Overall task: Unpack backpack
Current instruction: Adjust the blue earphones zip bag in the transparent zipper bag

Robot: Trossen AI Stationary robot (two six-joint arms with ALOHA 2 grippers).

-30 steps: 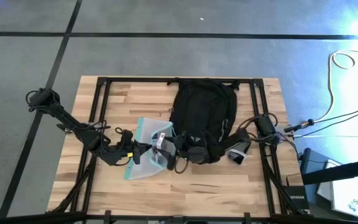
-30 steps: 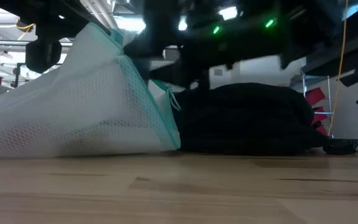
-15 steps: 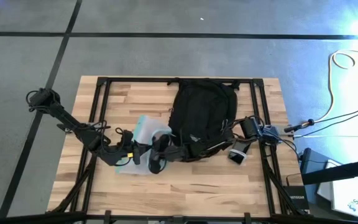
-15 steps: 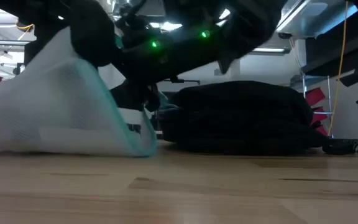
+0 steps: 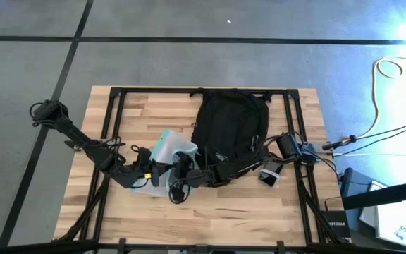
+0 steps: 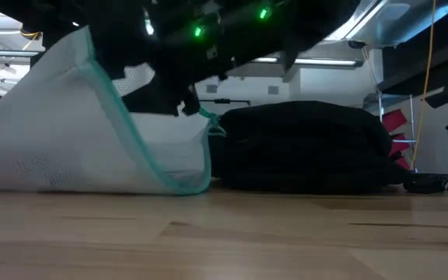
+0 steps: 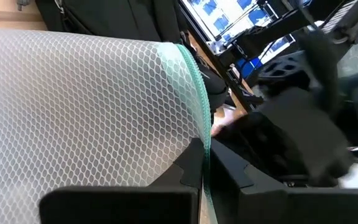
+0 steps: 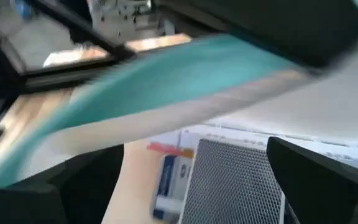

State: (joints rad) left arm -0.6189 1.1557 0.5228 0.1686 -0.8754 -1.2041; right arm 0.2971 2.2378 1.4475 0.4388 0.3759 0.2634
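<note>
The black backpack [image 5: 228, 129] lies flat on the table's middle and far part, and shows as a dark mound in the low view [image 6: 302, 148]. Just left of its near end lies the clear mesh pouch with a teal edge [image 5: 169, 149], its mouth gaping upward [image 6: 115, 132]. My left gripper [image 5: 156, 173] is shut on the pouch's rim. My right gripper [image 5: 182, 176] reaches over the backpack's near end to the pouch's mouth, fingers open; its wrist view looks past the teal rim [image 8: 166, 74] at small items inside. My left gripper pinches the pouch's teal edge [image 7: 202, 163] between its two fingers, which come from the table's left side. The mesh wall [image 7: 86, 112] stretches away from the hold, and the pouch's bottom [image 6: 76, 183] rests on the table. My right gripper stands at the pouch's mouth; whether it touches the rim cannot be told.
A black frame [image 5: 111, 127] runs along the table's left, right and far sides. A small grey-and-white thing [image 5: 268, 174] lies beside the backpack's near right corner. Bare wood [image 5: 217, 212] lies along the near edge. Cables [image 5: 393, 70] trail on the floor to the right.
My right gripper has swung from the backpack's near end toward the table's left and near edge, over the pouch. The pouch has bunched up from a flat spread. Its teal-edged mouth now gapes open.
</note>
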